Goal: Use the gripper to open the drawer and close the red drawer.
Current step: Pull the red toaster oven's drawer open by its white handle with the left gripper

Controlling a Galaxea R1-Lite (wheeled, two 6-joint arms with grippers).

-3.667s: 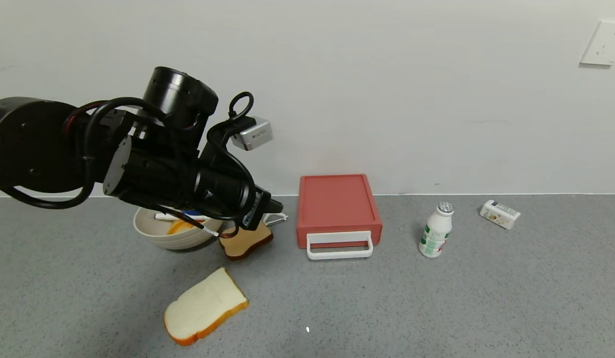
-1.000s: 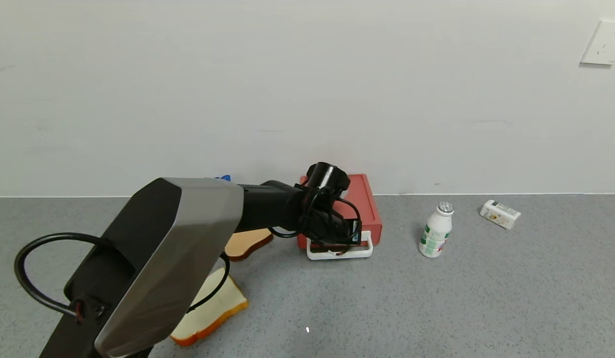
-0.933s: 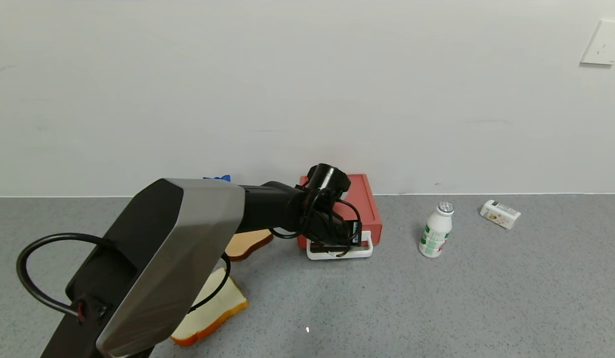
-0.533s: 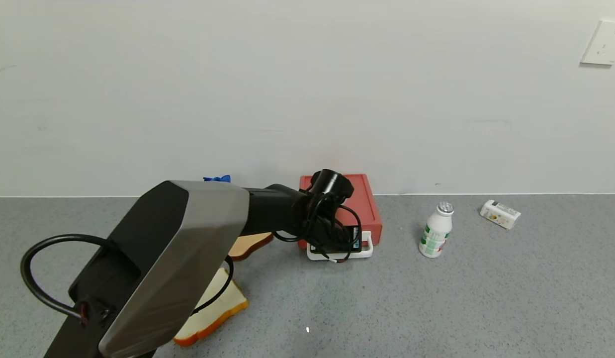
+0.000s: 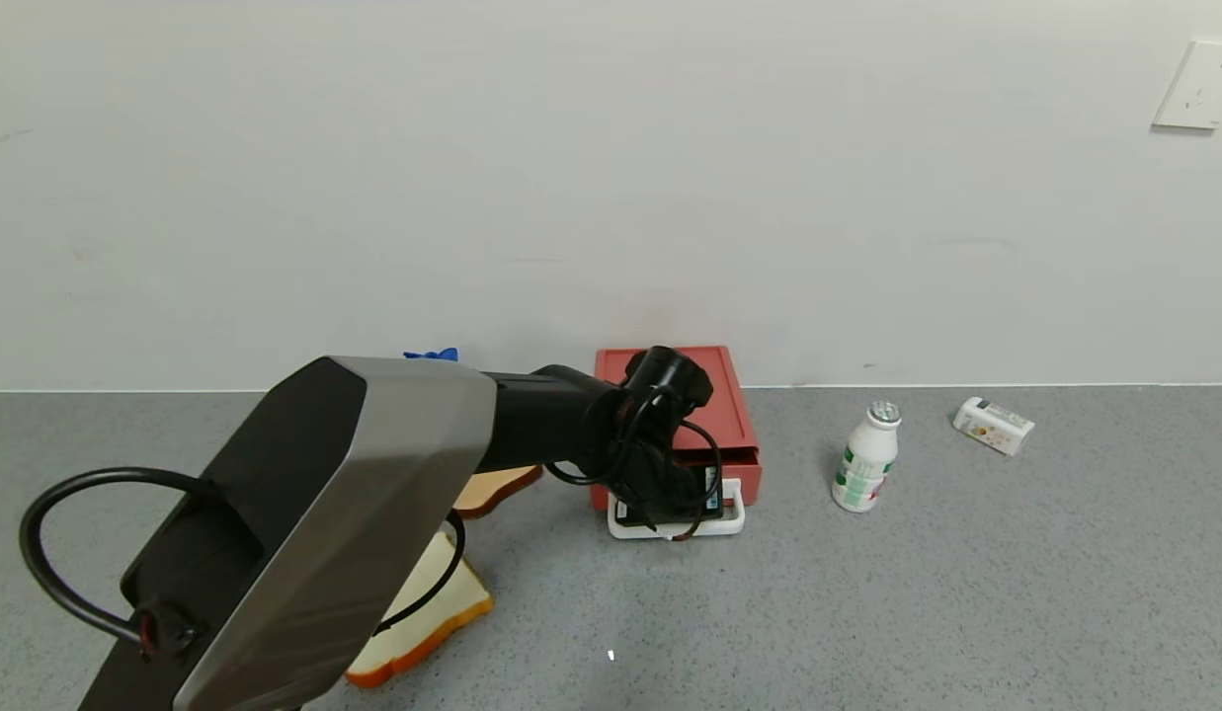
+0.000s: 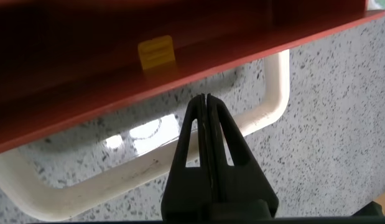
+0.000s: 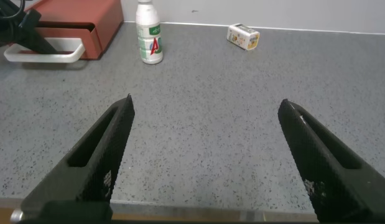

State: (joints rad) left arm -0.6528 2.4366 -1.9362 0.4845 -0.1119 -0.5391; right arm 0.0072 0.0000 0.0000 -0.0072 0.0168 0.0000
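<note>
A speckled grey surface (image 5: 867, 612) carries one flat red plastic drawer (image 5: 714, 395) against the white wall, its tray slid slightly out and a wide white loop handle (image 5: 734, 513) in front. The left pincer (image 6: 206, 106), two tapered black fingers pressed together, sits inside that loop. The right pincer (image 7: 204, 149) hangs spread, well apart. Nearby: one white bottle (image 5: 865, 456), two bread slices (image 5: 418, 632).
</note>
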